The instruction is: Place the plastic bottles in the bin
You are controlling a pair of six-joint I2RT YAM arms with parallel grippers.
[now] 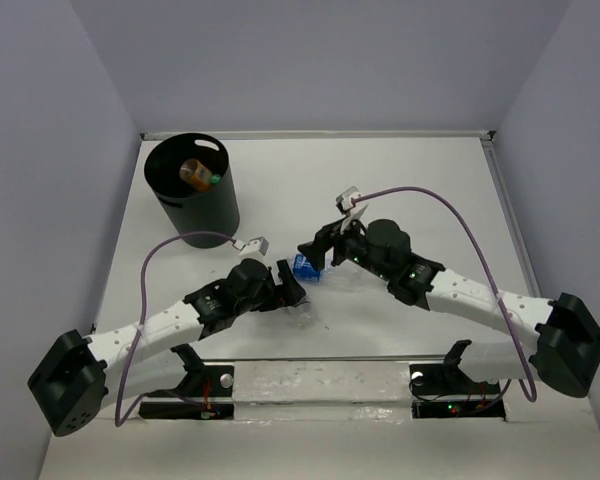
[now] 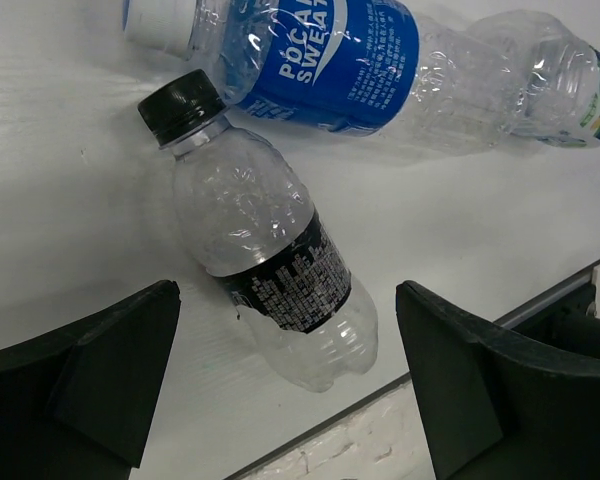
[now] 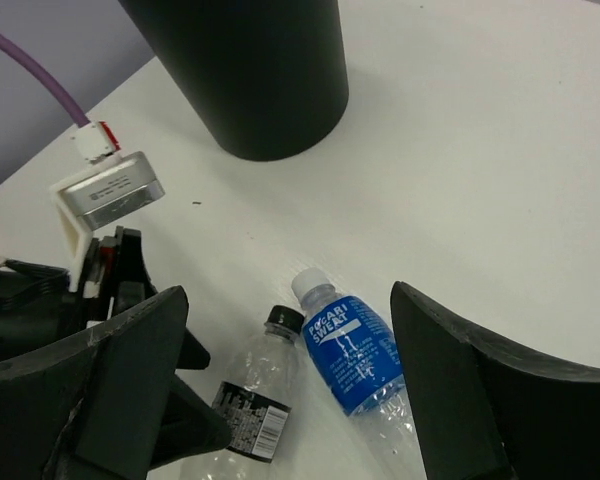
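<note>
dark-capped bottle (image 2: 270,270) lies slanted btwn the wide-open, empty left jaws; right jaws, also open & empty, hover over blue-label bottle (image 3: 355,355).

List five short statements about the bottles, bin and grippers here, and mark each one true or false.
1. The dark-capped bottle lies on its side on the table. True.
2. The right gripper holds the blue-labelled bottle. False: it is open, and that bottle lies on the table.
3. The bin is empty. False: an orange bottle shows inside.
4. The left gripper is open above the dark-capped bottle. True.
5. The bin lies tipped over. False: it stands upright.
</note>
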